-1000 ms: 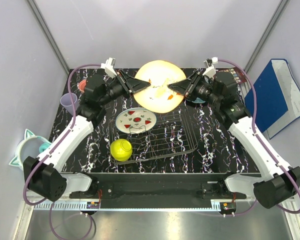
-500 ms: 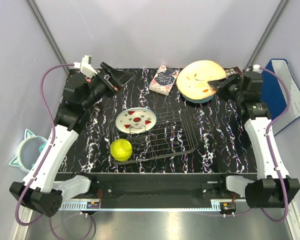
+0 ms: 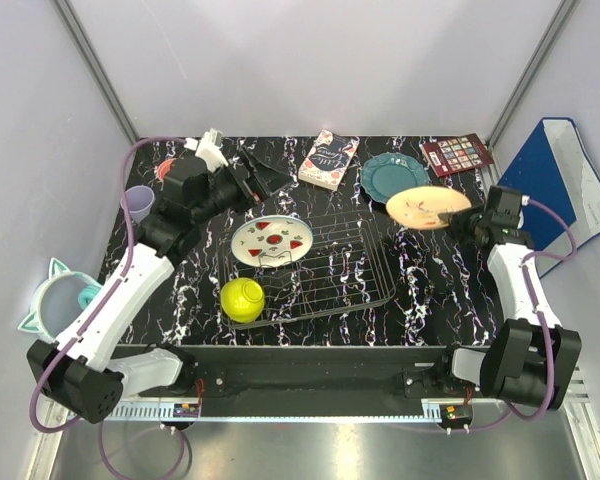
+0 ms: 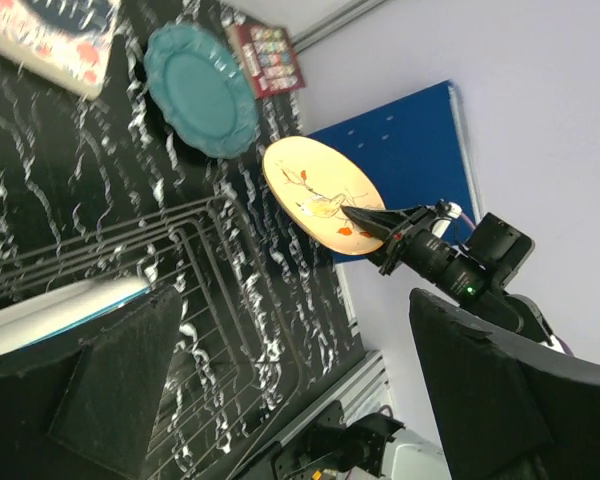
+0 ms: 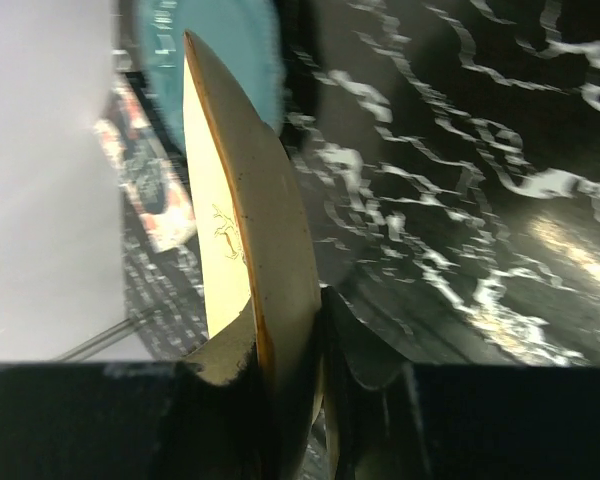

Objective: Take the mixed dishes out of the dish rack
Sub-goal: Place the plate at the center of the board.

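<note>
The dish rack (image 3: 332,268) lies mid-table. In it are a white red-spotted plate (image 3: 272,240) at its back left and a yellow-green bowl (image 3: 242,299) at its front left corner. My right gripper (image 3: 462,217) is shut on the rim of the peach branch-patterned plate (image 3: 426,207), holding it above the table right of the rack. In the right wrist view that plate (image 5: 262,235) stands edge-on between the fingers (image 5: 380,365). A teal scalloped plate (image 3: 394,176) rests on the table behind it. My left gripper (image 3: 264,172) hangs open and empty behind the rack's left end.
A lilac cup (image 3: 138,203) and a salmon-pink cup (image 3: 162,172) stand at the table's left edge. A mint cat-eared bowl (image 3: 50,300) sits off the table to the left. A patterned box (image 3: 329,159) and a red booklet (image 3: 455,153) lie at the back. A blue folder (image 3: 545,190) leans at the right.
My left gripper let go of the peach plate, opened wide and drew back left. The right arm carried the plate alone to the right and lowered it in front of the teal plate.
</note>
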`<state>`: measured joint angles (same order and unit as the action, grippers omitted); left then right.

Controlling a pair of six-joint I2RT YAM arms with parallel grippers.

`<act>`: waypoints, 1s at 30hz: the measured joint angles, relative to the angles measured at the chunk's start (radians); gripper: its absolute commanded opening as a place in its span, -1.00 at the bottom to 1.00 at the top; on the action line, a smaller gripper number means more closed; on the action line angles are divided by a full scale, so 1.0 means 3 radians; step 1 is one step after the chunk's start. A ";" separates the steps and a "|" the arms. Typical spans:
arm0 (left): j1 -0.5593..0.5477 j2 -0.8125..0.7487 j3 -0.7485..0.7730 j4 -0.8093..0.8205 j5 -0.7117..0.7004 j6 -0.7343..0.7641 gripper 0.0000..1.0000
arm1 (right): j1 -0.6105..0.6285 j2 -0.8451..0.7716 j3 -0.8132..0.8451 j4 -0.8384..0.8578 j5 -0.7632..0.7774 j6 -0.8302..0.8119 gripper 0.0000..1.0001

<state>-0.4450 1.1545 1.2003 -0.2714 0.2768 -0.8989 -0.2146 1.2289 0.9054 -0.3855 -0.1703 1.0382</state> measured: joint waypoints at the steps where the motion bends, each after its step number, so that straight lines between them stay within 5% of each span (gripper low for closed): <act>1: 0.0000 0.0001 -0.0075 0.0011 0.0009 -0.0014 0.98 | -0.0009 0.0000 -0.0060 -0.0003 0.0009 -0.0003 -1.00; 13: 0.0000 -0.0118 -0.0478 0.0010 0.0034 -0.0057 0.98 | -0.0235 0.0268 -0.0671 0.0286 0.0103 -0.0107 -1.00; 25: 0.0000 -0.0312 -0.0614 -0.0067 0.0028 -0.0051 0.98 | -0.0252 0.0879 -0.0451 0.0811 -0.0034 -0.0158 -1.00; 27: 0.0000 -0.0312 -0.0640 -0.0067 0.0024 -0.0052 0.98 | -0.0252 0.0937 -0.0415 0.0844 -0.0051 -0.0172 -0.74; 28: 0.0000 -0.0312 -0.0652 -0.0067 0.0024 -0.0055 0.98 | -0.0252 0.0952 -0.0411 0.0860 -0.0055 -0.0177 -0.40; 30: 0.0000 -0.0312 -0.0683 -0.0066 0.0023 -0.0060 0.98 | -0.0252 0.0959 -0.0411 0.0874 -0.0076 -0.0182 -0.09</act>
<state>-0.4450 1.0611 0.9955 -0.2913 0.2836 -0.9169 -0.2901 1.5166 0.7822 -0.1234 -0.1932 0.9836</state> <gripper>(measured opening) 0.987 0.266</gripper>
